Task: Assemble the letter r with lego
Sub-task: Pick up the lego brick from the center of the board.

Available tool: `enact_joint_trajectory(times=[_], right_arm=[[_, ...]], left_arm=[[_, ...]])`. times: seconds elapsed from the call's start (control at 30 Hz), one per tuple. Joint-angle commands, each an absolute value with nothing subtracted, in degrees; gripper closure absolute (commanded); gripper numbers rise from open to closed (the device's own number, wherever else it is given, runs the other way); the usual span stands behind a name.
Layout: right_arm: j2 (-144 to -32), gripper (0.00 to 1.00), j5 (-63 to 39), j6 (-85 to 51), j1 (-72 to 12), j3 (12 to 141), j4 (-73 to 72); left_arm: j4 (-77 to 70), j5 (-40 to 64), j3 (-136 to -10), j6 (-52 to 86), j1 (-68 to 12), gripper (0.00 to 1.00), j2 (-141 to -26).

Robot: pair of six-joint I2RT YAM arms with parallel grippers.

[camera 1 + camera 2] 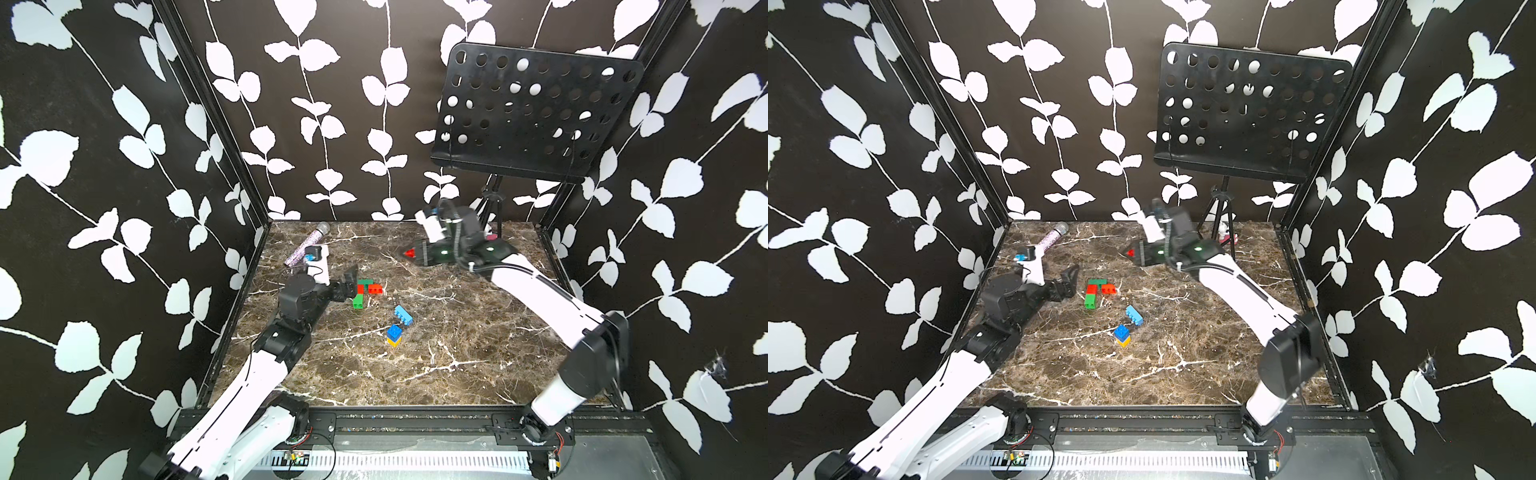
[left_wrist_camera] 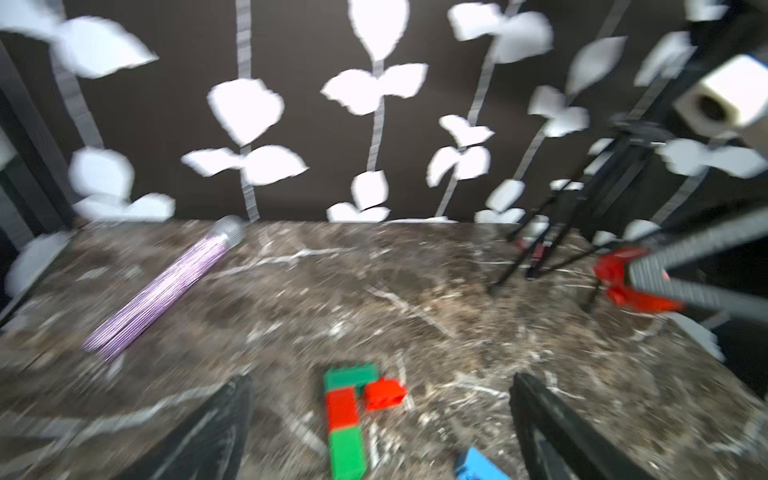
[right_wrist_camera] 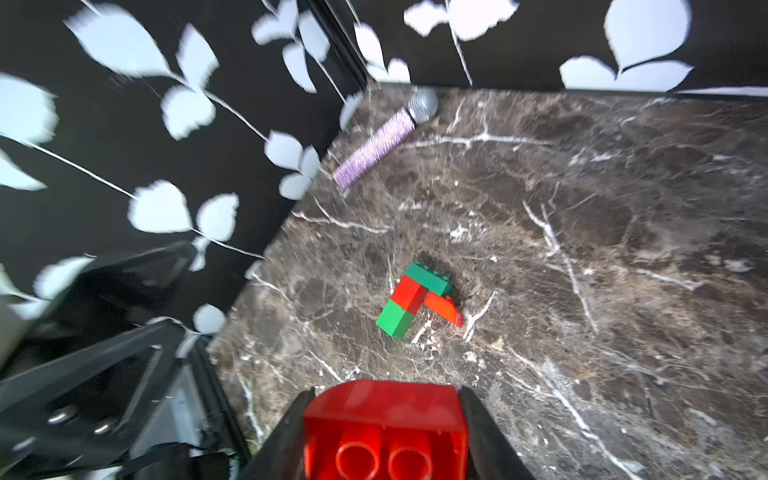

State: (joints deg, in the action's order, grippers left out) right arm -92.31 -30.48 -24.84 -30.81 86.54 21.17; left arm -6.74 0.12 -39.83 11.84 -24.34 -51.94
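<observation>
A red lego brick [image 3: 384,419] is held above the table's far middle, my right gripper [image 1: 409,253] shut on it, studs hidden. On the marble at centre-left lies a flat group: a dark green brick [image 1: 365,282] across the far end, a red brick [image 1: 360,289] and a light green brick [image 1: 358,302] in a column nearer me, and an orange-red brick [image 1: 375,289] just right of them. My left gripper [image 1: 353,276] stands open beside the group's left side, holding nothing. A light blue brick [image 1: 403,314] and a blue brick [image 1: 394,332] stacked on a yellow one [image 1: 393,342] lie nearer the front.
A glittery purple microphone [image 1: 305,247] lies at the far left corner. A black perforated music stand [image 1: 536,112] on a tripod [image 1: 1223,216] rises at the far right, with a small red object [image 1: 491,237] at its foot. Patterned walls close three sides.
</observation>
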Motion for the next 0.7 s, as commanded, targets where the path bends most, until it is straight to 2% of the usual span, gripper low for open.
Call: enact_joint_trajectory(times=[0.0, 0.13, 0.2, 0.33, 0.53, 0.67], right_arm=[[-89.12, 0.52, -45.82, -26.37, -28.38, 80.27, 17.53], [-83.69, 0.51, -53.35, -26.35, -23.8, 75.85, 17.6], [-82.24, 0.51, -55.12, -26.53, -22.54, 73.99, 18.24], [-79.46, 0.51, -57.74, -27.51, -21.97, 70.49, 15.92], [-78.62, 0.51, -59.43, -27.5, -21.97, 68.6, 16.04], [-78.17, 0.51, -59.26, -27.16, -21.99, 68.08, 15.75]], left_arm=[[-21.89, 14.77, -39.53, 3.55, -25.89, 0.04, -57.8], [-32.8, 13.78, -37.47, -18.58, -36.14, 0.01, -63.37], [-34.39, 16.03, -38.61, -23.78, -38.72, 0.01, -66.42], [-48.93, 22.11, -36.92, -21.46, -39.0, 0.01, -71.85], [-58.54, 21.98, -37.25, -16.14, -39.24, 0.01, -76.2], [-58.95, 29.28, -38.53, -11.93, -39.4, 0.09, -77.88]])
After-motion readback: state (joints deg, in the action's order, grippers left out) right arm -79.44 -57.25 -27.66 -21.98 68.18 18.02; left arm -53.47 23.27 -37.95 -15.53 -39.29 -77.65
